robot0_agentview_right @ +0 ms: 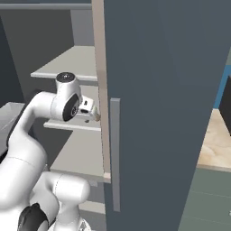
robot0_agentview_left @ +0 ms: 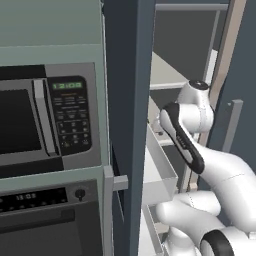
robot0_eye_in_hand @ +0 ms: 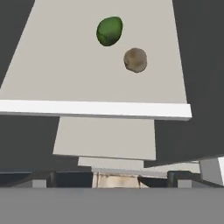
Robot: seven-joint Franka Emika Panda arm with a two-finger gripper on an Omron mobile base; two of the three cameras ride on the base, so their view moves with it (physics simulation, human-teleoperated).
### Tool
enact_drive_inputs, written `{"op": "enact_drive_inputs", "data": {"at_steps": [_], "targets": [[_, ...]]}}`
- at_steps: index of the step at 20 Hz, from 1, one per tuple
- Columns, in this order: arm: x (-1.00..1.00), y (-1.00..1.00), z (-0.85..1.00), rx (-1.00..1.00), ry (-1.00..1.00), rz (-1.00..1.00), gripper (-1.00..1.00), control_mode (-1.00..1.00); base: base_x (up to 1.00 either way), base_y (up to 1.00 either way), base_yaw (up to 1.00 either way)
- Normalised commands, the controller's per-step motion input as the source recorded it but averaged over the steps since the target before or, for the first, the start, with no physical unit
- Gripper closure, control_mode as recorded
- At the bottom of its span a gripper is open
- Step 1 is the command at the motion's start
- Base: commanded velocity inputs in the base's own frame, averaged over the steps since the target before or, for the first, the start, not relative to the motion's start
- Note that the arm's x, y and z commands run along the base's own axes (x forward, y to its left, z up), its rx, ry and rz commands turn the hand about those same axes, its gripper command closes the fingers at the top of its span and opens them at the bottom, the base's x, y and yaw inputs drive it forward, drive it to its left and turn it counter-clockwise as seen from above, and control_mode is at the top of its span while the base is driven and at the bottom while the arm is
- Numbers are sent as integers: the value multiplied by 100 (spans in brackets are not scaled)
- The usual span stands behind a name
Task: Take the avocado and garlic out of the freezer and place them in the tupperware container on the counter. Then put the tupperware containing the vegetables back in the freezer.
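Green avocado [robot0_eye_in_hand: 109, 31] on pale freezer shelf [robot0_eye_in_hand: 65, 78], near garlic [robot0_eye_in_hand: 135, 60]; likely firm, smooth, rolls — pinch across its middle. Gripper [robot0_eye_in_hand: 117, 178] jaws wide, empty.

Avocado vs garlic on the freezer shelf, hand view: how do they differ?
Colour: the avocado is dark green, the garlic pale tan-grey. Shape: the avocado is egg-like and slightly elongated, the garlic rounder and lumpier. Place: the avocado sits higher in the hand view, the garlic lower and to the right. Both lie apart and loose on the same pale shelf, similar in size.
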Motion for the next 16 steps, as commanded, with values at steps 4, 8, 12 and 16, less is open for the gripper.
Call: {"op": "enact_drive_inputs", "data": {"at_steps": [4,8,12,16], "targets": [[49,0,-28,-1,-7,0,-100,-100,0,0,0],[60,0,-23,-3,-3,0,-100,-100,0,0,0],[55,0,-9,-2,0,0,-100,-100,0,0,0],[53,-2,-5,0,0,0,-100,-100,0,0,0]]}}
